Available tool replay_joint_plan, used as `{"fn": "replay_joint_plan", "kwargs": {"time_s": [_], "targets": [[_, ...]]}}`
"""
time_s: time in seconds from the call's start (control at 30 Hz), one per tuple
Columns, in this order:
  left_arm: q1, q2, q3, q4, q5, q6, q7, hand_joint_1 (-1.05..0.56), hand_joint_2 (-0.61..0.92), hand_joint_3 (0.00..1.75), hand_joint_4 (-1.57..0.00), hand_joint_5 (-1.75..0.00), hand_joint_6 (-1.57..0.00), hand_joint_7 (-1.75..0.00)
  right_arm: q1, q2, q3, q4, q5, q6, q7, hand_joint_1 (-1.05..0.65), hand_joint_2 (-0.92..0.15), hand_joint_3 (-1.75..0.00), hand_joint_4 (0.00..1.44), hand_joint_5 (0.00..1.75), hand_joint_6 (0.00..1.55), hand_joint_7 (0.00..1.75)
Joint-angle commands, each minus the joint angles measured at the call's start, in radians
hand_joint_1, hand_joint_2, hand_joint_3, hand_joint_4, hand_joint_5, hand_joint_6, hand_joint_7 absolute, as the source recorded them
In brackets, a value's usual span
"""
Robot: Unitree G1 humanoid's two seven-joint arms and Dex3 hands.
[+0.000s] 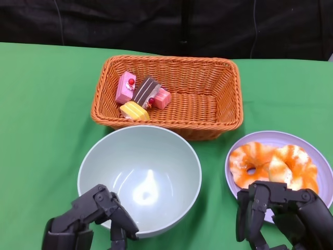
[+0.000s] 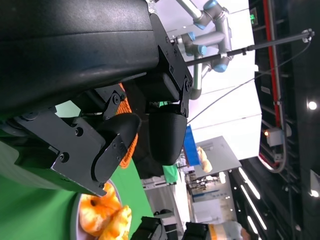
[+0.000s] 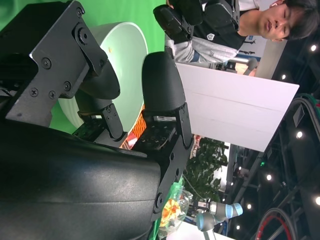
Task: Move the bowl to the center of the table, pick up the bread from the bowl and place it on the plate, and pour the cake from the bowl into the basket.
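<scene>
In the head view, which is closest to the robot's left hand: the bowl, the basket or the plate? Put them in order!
From the left hand:
1. Bowl, right beside it, its rim by the fingers.
2. Basket, behind the bowl, farther back on the table.
3. Plate, far across on the robot's right, by the right hand.

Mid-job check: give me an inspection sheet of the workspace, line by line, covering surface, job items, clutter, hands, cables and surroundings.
Surface: green tablecloth, flat.
Bowl: pale green bowl near table centre, empty.
Bread: two glazed bread rings on the lavender plate.
Cake: cake pieces lie in the wicker basket, at its left end.
Clutter: nothing seen.
Hands: left hand at the bowl's near rim, contact unclear; right hand over the plate's near edge, holding nothing.
Cables: nothing seen on the table.
Surroundings: black backdrop; a person beside the table.
</scene>
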Motion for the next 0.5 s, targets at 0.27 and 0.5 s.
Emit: {"fn": "replay_joint_plan", "kwargs": {"time_s": [0.27, 0.5], "targets": [[0.007, -0.021, 0.001, -0.038, -0.026, 0.041, -0.025, 0.08, 0.29, 1.61, -0.92, -1.75, -0.82, -1.61, 0.000, -0.014, -0.009, 0.008, -0.021, -0.041, 0.001, 0.43, -0.21, -1.75, 1.10, 1.75, 1.00, 1.65], [0.024, -0.028, 0.002, -0.008, -0.013, 0.025, -0.024, 0.07, 0.29, 1.61, -0.88, -1.75, -0.81, -1.60, 0.016, -0.037, -0.024, 0.020, -0.042, -0.084, 0.006, 0.46, -0.17, -1.75, 1.07, 1.73, 1.00, 1.59]]}}
